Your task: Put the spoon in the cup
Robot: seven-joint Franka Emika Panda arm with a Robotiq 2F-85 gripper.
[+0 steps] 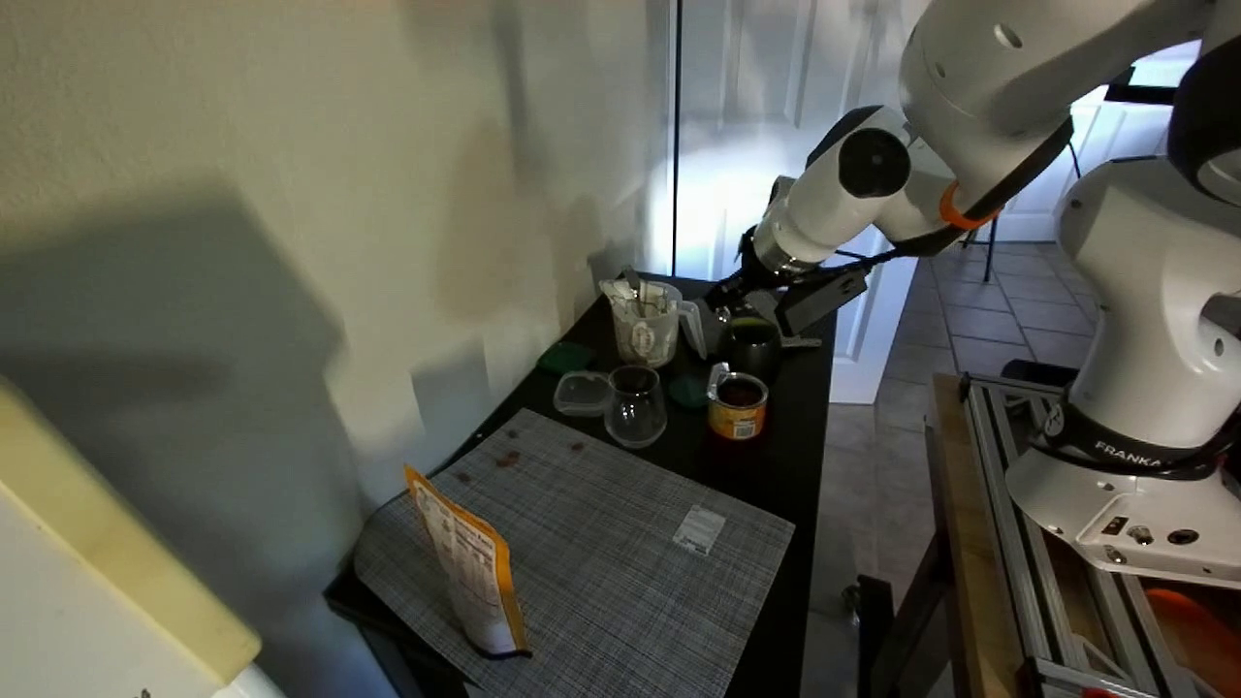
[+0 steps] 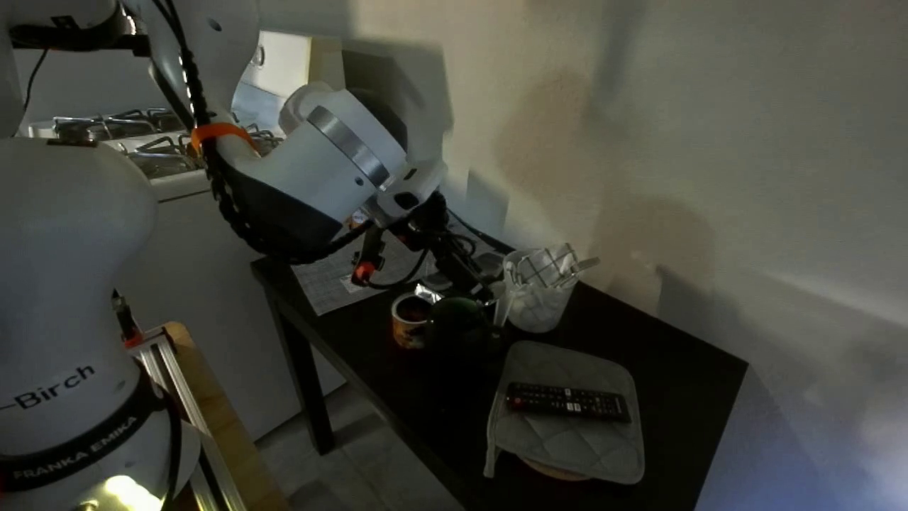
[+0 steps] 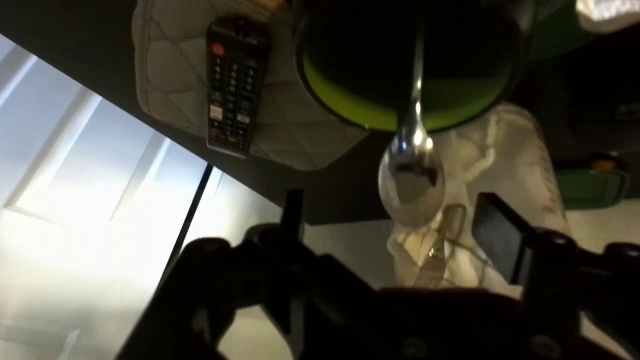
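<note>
The shiny metal spoon (image 3: 412,185) stands handle-down in a dark round mug (image 3: 360,102) with a yellow-green inside. Its bowl end sticks up and leans out over the rim. The mug also shows in both exterior views (image 1: 751,347) (image 2: 457,326). My gripper (image 3: 395,220) is open and empty, beside the mug's top. In the wrist view the spoon's bowl shows between the two fingers; I cannot tell whether they touch it. The gripper is small and dark in an exterior view (image 1: 722,296). I cannot make out a tan-orange inside on any cup.
A clear jug (image 1: 643,334) with utensils and white paper stands close by the mug. An opened can (image 1: 737,417) and a clear glass tumbler (image 1: 635,412) are near it. A pot holder (image 2: 567,440) bears a remote (image 2: 567,402). A pouch (image 1: 470,572) stands on the placemat.
</note>
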